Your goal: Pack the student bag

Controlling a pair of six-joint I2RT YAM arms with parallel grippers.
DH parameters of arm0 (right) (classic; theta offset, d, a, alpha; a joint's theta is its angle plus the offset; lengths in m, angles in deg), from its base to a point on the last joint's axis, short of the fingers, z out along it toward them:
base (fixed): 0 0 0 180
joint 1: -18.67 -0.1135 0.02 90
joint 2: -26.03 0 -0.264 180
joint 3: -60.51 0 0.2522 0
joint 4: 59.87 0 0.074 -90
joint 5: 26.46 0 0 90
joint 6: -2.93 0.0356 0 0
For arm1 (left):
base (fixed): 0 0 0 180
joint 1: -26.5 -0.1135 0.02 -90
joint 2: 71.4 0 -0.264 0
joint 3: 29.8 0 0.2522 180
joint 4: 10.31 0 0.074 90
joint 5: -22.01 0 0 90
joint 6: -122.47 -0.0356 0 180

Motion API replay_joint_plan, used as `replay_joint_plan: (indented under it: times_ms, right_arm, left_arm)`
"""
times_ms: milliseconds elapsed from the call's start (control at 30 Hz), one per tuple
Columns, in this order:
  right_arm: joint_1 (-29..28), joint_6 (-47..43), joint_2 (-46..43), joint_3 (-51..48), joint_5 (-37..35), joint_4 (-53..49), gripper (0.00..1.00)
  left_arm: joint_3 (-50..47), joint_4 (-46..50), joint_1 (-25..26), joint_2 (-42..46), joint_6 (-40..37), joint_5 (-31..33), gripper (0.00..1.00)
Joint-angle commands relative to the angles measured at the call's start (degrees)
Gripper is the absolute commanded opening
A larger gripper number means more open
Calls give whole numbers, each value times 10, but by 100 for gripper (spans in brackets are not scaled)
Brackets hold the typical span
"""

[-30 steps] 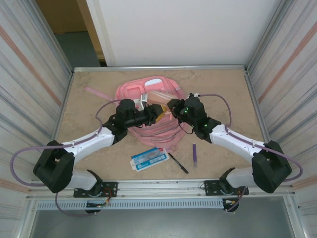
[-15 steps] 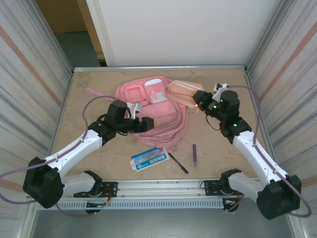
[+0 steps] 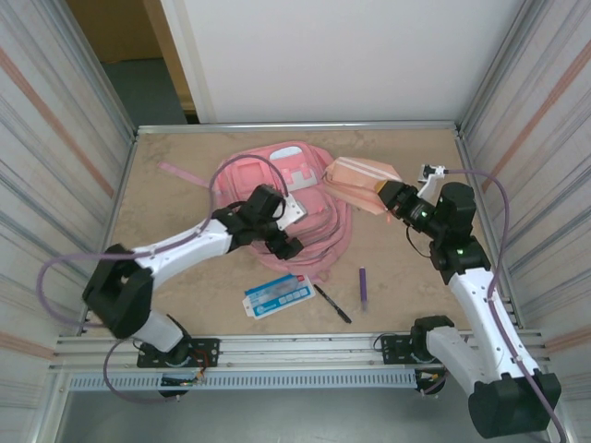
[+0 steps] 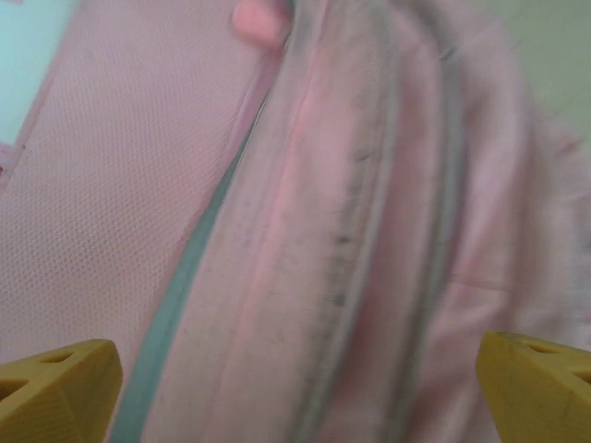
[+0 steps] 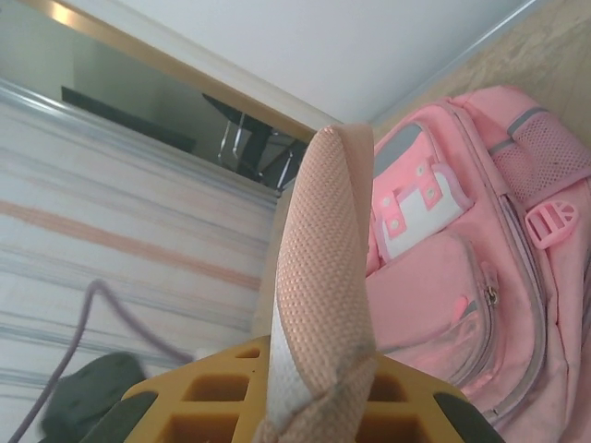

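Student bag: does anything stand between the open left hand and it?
Nothing visible does. In the left wrist view, the left hand has its yellow fingertips wide apart, and the student bag lies straight ahead of them, its pink fabric uncovered.

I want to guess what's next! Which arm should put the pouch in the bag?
Right. The right gripper is shut on the pouch, beside the bag. The left gripper is open over the bag, holding nothing.

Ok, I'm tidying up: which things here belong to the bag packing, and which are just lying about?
In the job: student bag; peach pouch in the right gripper.
Lying about, maybe to pack later: blue-and-white packet; black pen; purple pen.
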Motion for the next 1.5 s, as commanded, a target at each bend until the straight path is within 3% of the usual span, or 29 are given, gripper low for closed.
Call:
replay_joint_plan:
  times_ms: [0,33,67,167,267,433,567,700,867,1000,1133,1200,1333,1467]
  right_arm:
    - [2,-42,-22,16,4,-17,0]
    - [4,-46,-23,21,8,-22,0]
    - [5,-49,-22,26,12,-28,0]
    - [3,-50,-22,23,21,-30,0]
    - [3,-36,-14,8,25,-22,0]
    - [3,-41,-13,-8,14,-62,0]
    - [10,-38,-32,-23,31,-102,0]
    - [10,-57,-87,-40,16,-139,0]
    - [11,-57,-162,-51,-105,-223,0]
    - [10,-33,-161,-75,-65,-193,0]
    - [-10,13,-96,-97,69,-57,0]
    - [-40,30,-49,-80,102,-19,0]
    - [-141,40,47,-47,39,27,0]
    - [-211,93,215,-32,13,195,0]
  left_arm:
    - [42,13,4,-48,-72,84,92]
    - [51,13,4,-63,-66,102,86]
    - [62,19,3,-74,-58,109,72]
    - [109,51,4,-95,-47,92,20]
    - [133,59,27,-89,-60,112,0]
    - [150,57,32,-42,-66,107,0]
    - [154,37,-3,12,-43,104,0]
    - [164,26,-62,63,2,45,0]
    - [149,-32,-94,125,16,-27,0]
    - [169,-32,-95,117,5,-53,0]
    - [189,-23,-101,98,6,-73,0]
    - [182,-38,-106,100,14,-91,0]
    - [173,-57,-114,98,18,-144,0]
    - [175,-58,-134,85,31,-243,0]
